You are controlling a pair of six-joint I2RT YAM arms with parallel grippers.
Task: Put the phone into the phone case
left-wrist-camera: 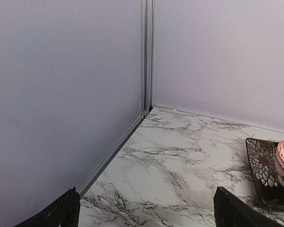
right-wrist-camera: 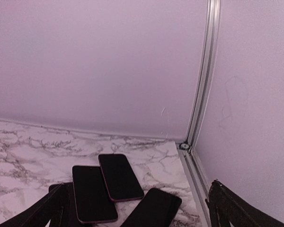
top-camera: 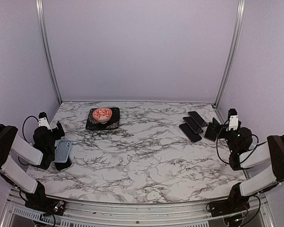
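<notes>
Marble table [top-camera: 146,161], task unstarted: left gripper [top-camera: 58,127] and right gripper [top-camera: 213,128] gape empty; next, the right must lift a phone [top-camera: 197,118] toward the case [top-camera: 63,150].

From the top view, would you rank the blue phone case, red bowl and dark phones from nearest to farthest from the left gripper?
1. Blue phone case, left edge, beside the left gripper.
2. Red bowl, back left, on its black tray.
3. Dark phones, back right.
</notes>
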